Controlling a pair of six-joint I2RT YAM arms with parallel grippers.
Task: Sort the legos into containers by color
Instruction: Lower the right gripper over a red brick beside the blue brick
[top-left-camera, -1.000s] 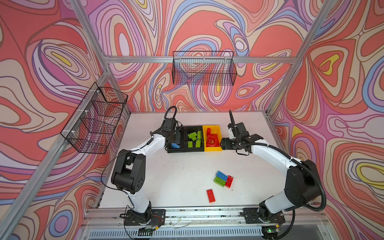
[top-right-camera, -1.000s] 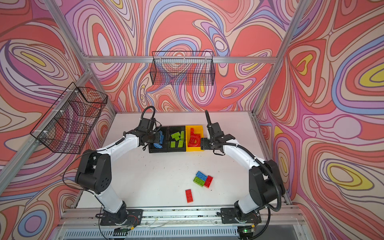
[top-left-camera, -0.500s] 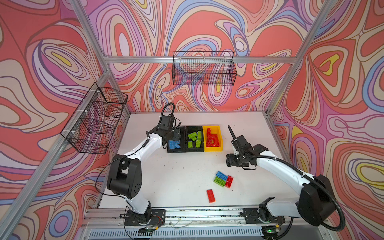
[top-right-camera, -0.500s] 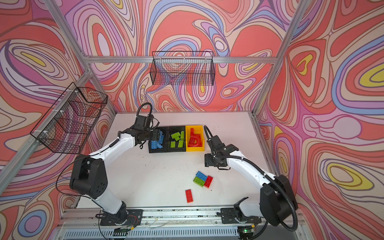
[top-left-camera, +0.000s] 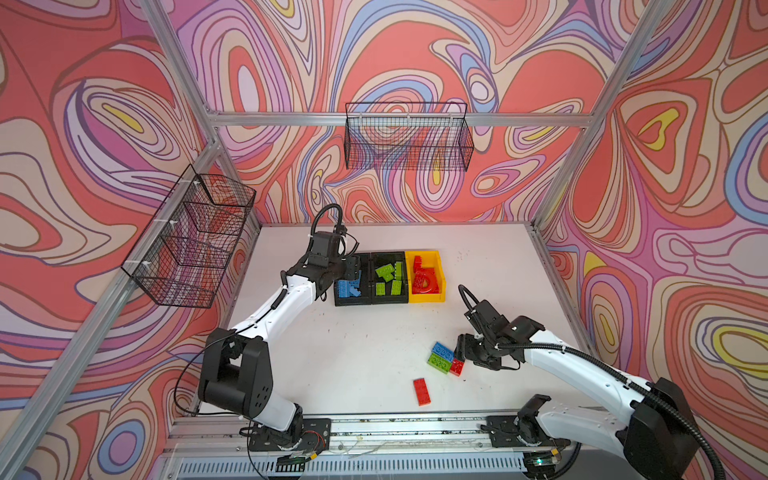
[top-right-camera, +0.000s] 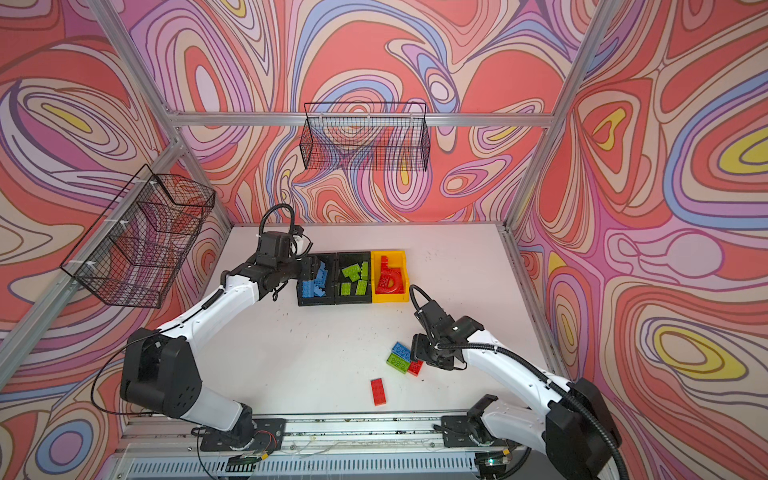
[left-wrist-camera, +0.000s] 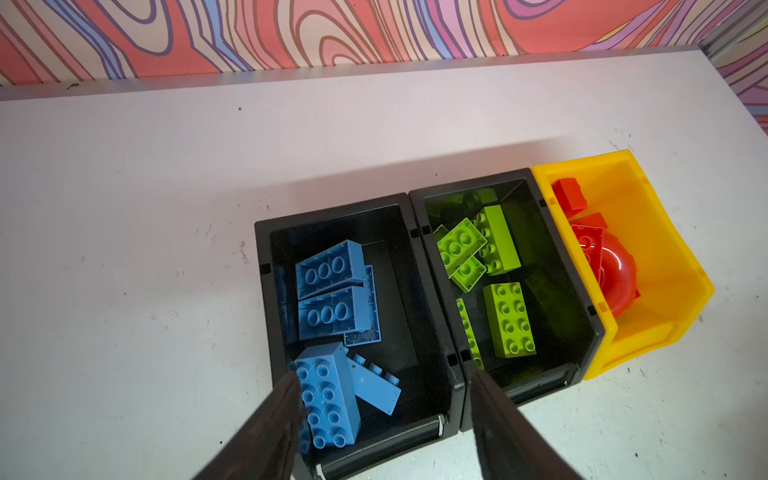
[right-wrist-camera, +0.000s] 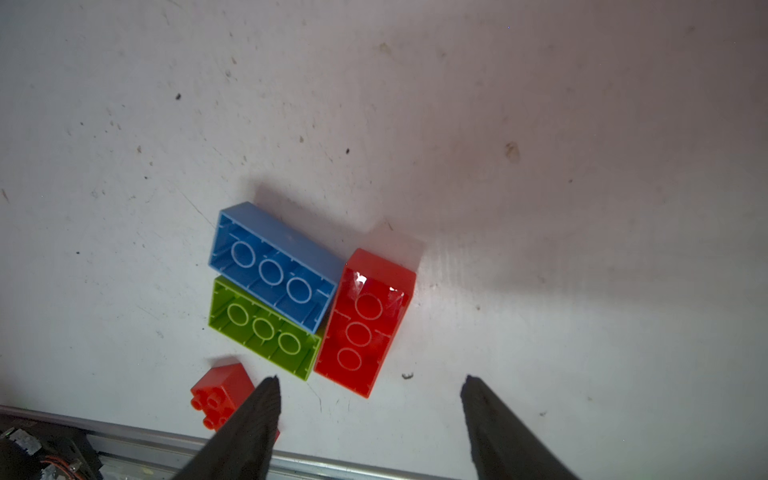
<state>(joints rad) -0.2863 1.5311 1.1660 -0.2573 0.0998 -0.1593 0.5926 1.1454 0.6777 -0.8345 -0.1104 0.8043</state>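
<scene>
Blue legos (left-wrist-camera: 330, 282) lay in one black bin (left-wrist-camera: 262, 291), lime ones in the next, red in the yellow bin (left-wrist-camera: 665, 266). My left gripper (left-wrist-camera: 382, 376) hung spread above the blue; my right gripper (right-wrist-camera: 369, 379), spread and empty, hovered over three upturned bricks (right-wrist-camera: 270, 266) on the table (right-wrist-camera: 540, 166).

White table (top-left-camera: 353, 332): bins (top-left-camera: 428, 296), maybe four bricks (top-left-camera: 422, 391)
</scene>
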